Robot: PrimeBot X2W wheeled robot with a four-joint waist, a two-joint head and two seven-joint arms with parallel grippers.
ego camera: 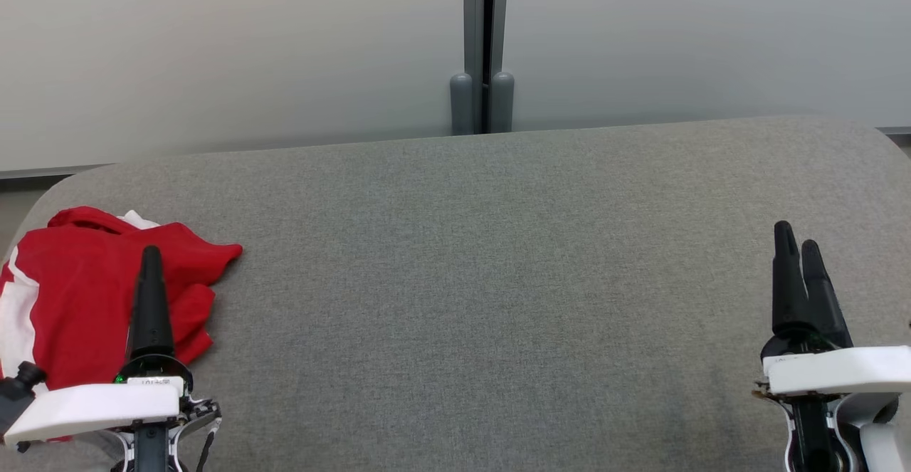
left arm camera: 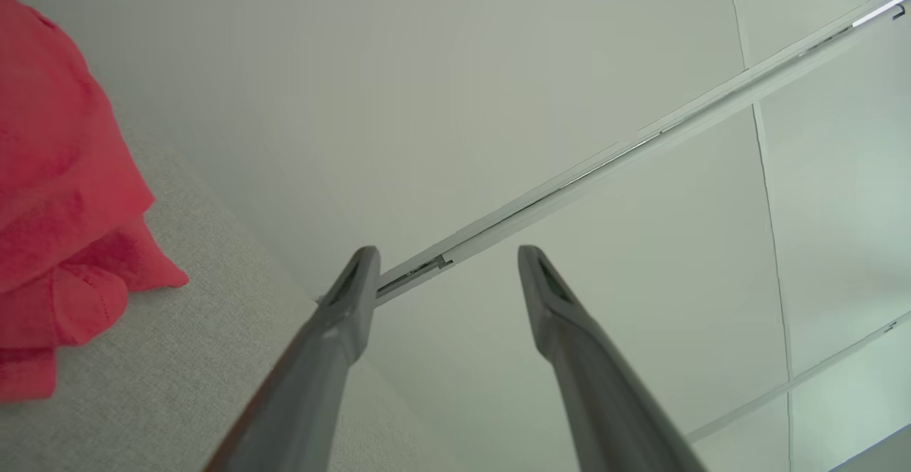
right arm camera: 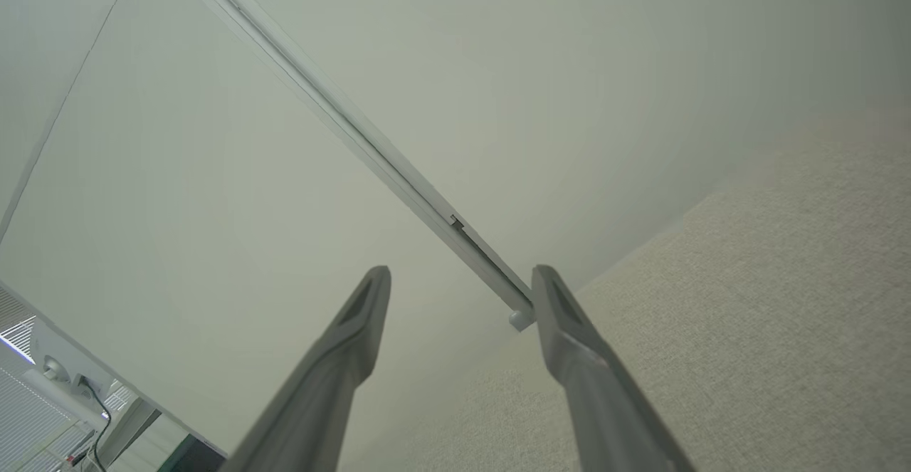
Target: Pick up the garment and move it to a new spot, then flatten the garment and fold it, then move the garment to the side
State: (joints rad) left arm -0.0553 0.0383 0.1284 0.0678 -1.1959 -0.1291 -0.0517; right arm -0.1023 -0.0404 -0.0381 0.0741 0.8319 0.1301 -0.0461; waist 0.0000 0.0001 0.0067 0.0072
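the garment [ego camera: 71,280], red w/ white parts, lies in a crumpled heap at the far left end of the grey table [ego camera: 498,258], close to the rounded corner. it is not flat, so no clear long axis. one pointed corner sticks out toward the table centre.

left gripper [left arm camera: 448,255] is open, jaws wide apart, nothing between them. in the head view it hangs over the near side of the heap. in the left wrist view the fabric is off to the left of the fingers, not between them, and the fingers point at the pale wall [left arm camera: 498,66] behind the table, not down at the cloth.

right gripper [ego camera: 797,237] is also open and empty, at the far right end of the table, well apart from the garment.

judgement: the pick-up step is not yet done. left arm is much nearer, so it should take the cloth. it probably must tilt down and go a bit to its left, so the heap comes between the jaws.
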